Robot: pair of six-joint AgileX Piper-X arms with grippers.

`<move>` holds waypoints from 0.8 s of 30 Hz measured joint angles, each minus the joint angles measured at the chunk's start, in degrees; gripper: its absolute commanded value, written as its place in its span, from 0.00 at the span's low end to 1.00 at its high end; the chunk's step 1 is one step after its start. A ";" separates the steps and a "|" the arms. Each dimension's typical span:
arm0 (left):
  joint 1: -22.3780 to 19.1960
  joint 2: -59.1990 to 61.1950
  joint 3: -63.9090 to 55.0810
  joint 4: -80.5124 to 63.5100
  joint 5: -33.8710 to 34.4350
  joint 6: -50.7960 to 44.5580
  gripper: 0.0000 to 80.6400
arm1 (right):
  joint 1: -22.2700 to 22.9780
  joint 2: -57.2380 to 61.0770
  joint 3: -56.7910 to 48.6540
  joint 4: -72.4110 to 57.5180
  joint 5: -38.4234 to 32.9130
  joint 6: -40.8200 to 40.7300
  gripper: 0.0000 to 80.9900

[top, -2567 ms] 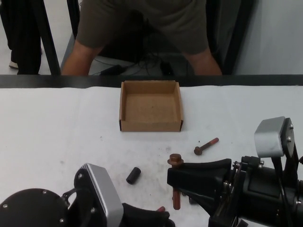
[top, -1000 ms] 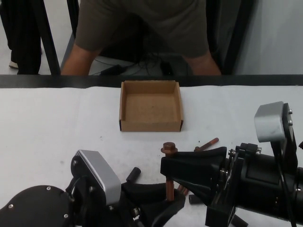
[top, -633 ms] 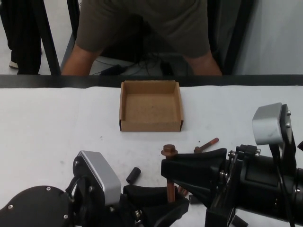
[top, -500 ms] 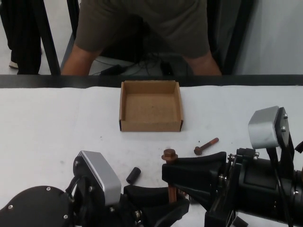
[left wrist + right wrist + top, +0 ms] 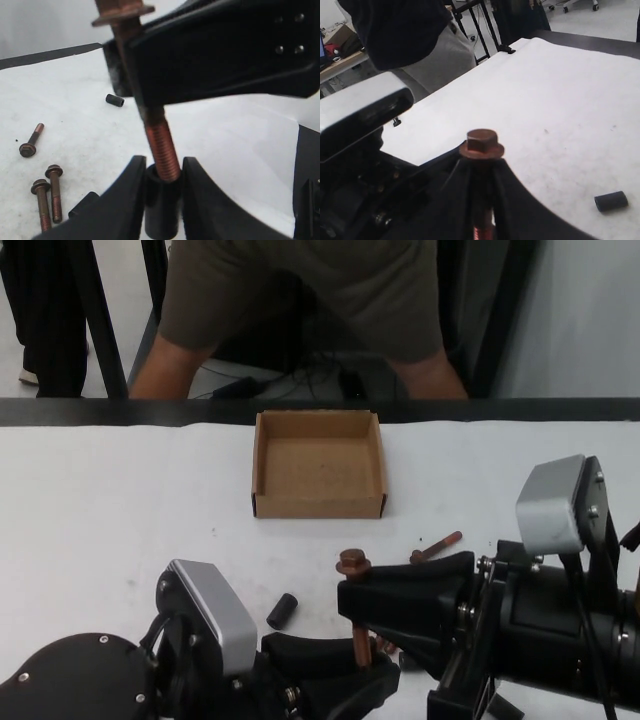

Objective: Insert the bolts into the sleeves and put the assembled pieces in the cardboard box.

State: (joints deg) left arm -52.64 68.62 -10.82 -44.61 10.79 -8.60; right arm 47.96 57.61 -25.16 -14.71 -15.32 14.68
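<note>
Copper-coloured hex-head metal bolt (image 5: 353,565): where do we have it?

We have it upright, head up. The two black fingers of the right claw (image 5: 481,173) pinch its shank above the near part of the white bench (image 5: 100,520).

And its threaded end?

In the left wrist view we see it meeting the top mouth of a short black cylindrical sleeve (image 5: 161,210). How deep it sits inside, we cannot tell.

What holds that sleeve?

The left claw (image 5: 162,172). Its fingers press in on both sides of the sleeve, which stands upright between them.

Shall we take the container?

We see one brown open-topped cardboard box (image 5: 318,506) toward the far side of the bench, well apart from both claws. Its floor shows bare cardboard.

What else do we find on the bench?

A second black sleeve (image 5: 282,611) lies on its side just beside the left arm. A loose copper bolt (image 5: 436,548) lies flat beyond the right claw. The left wrist view also gives us a pair of loose bolts (image 5: 54,192) side by side, flat on the bench.
</note>
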 measured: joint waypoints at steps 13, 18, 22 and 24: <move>0.00 0.00 0.00 0.85 0.46 0.00 0.01 | 0.00 0.00 -0.13 3.41 0.00 -2.22 0.00; 0.00 0.00 0.00 0.94 0.46 0.00 0.01 | 0.00 0.00 -0.13 3.49 0.00 -2.61 0.00; 0.00 0.00 0.00 0.94 0.59 0.00 0.01 | 0.00 0.00 -0.30 3.49 0.00 -2.61 0.00; 0.00 0.00 0.00 0.94 0.59 0.00 0.01 | 0.00 0.00 -0.57 3.64 0.00 -2.61 0.00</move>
State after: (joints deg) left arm -52.64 68.62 -10.82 -43.67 11.38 -8.60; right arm 47.96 57.61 -25.73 -11.07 -15.32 12.07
